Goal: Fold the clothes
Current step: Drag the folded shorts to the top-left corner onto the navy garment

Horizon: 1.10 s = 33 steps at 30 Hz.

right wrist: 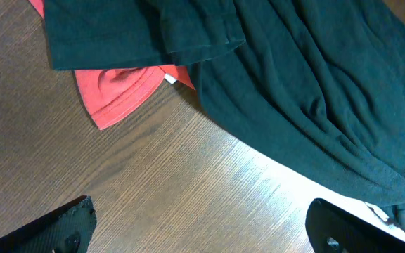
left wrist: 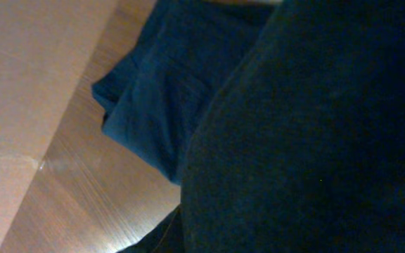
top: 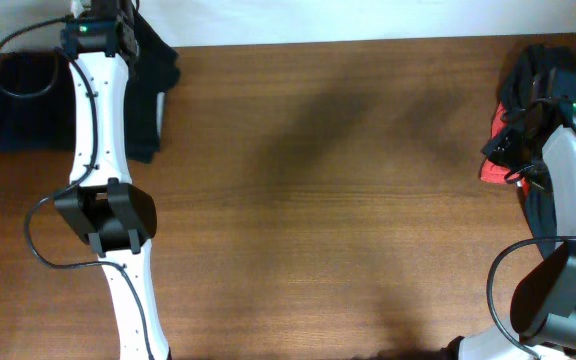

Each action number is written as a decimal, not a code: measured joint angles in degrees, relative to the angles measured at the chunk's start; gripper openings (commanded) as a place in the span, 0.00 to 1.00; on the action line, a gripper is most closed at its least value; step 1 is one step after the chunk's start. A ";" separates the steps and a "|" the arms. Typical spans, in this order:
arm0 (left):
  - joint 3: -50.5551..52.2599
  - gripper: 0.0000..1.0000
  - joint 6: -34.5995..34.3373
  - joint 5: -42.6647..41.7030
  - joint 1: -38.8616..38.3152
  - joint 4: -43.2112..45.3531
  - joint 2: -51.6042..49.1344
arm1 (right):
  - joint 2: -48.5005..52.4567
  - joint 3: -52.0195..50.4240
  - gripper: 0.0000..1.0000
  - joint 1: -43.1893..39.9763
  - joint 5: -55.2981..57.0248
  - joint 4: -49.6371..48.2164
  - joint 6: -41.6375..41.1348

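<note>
A black garment (top: 153,75) with a whitish side strip hangs from my left gripper at the far left, next to a navy garment (top: 23,105). My left gripper (top: 98,30) is above them at the table's back edge. In the left wrist view the black fabric (left wrist: 308,140) fills the right half of the frame and hides the jaws, with the navy garment (left wrist: 167,91) behind it. At the far right lies a pile of black clothes (top: 533,70) over a red garment (top: 491,168). My right gripper (right wrist: 206,232) is open and empty over bare wood, just short of the red garment (right wrist: 114,91) and the black clothes (right wrist: 315,91).
The brown wooden table (top: 318,200) spans the view. Both arms' cables hang beside them, and the left arm's elbow (top: 108,215) sits over the left half. The table's back edge runs along the top.
</note>
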<state>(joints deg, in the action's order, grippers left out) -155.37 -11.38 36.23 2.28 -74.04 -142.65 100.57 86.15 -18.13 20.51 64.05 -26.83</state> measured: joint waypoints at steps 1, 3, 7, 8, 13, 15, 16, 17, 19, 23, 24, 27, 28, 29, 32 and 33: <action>-1.14 0.00 -0.79 0.42 0.00 0.00 0.00 | 0.00 0.00 0.99 0.00 0.02 0.00 0.00; -2.21 0.01 -2.62 0.50 0.00 -0.07 -0.07 | 0.00 0.00 0.99 0.00 0.02 0.00 0.00; -4.50 0.00 -4.59 0.48 0.00 -0.02 -0.11 | 0.00 0.00 0.99 0.00 0.02 0.00 0.02; -4.50 0.00 -4.74 0.50 0.02 0.66 -0.11 | 0.00 0.00 0.99 0.00 0.02 0.00 0.00; -4.50 0.01 -4.76 0.87 0.35 4.57 -0.37 | 0.00 0.00 0.99 0.00 0.02 0.00 0.02; -4.50 0.01 -4.76 0.90 2.05 4.90 -0.66 | 0.00 0.00 0.99 0.00 0.00 0.00 0.00; -4.50 0.01 -4.76 0.90 2.82 5.44 -1.18 | 0.00 0.00 0.99 0.00 0.02 0.00 0.00; -4.55 0.01 -4.79 0.90 4.00 6.27 -2.45 | 0.00 0.00 0.99 0.00 0.02 0.00 0.00; -4.61 0.01 -4.79 0.94 5.62 7.61 -5.31 | 0.00 0.00 0.99 0.00 0.02 0.00 -0.02; -4.61 0.05 -4.96 1.70 9.29 12.94 -9.92 | 0.00 0.00 0.99 0.00 0.02 0.00 0.00; -4.61 0.35 -4.96 1.62 9.75 14.14 -9.94 | 0.00 0.00 0.99 0.00 0.02 0.02 0.00; -4.63 0.99 -5.33 1.60 11.17 16.39 -9.97 | 0.00 0.00 0.99 0.00 0.02 0.00 0.00; -4.72 0.99 -5.53 1.66 11.61 16.24 -9.97 | 0.00 0.00 0.99 0.00 0.02 0.00 0.00; -4.72 0.99 -5.53 1.73 11.85 15.65 -9.97 | 0.00 0.00 0.99 0.00 0.02 0.02 -0.02; -4.72 0.99 -5.60 1.70 11.41 12.70 -9.97 | 0.00 0.00 0.99 0.00 0.02 0.00 0.02; -4.72 0.99 -5.60 1.73 10.99 11.41 -9.97 | 0.00 0.00 0.99 0.00 0.02 0.00 -0.02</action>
<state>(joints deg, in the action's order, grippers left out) -160.09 -16.97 37.95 13.28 -62.63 -152.62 100.57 86.15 -18.13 20.53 64.05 -26.85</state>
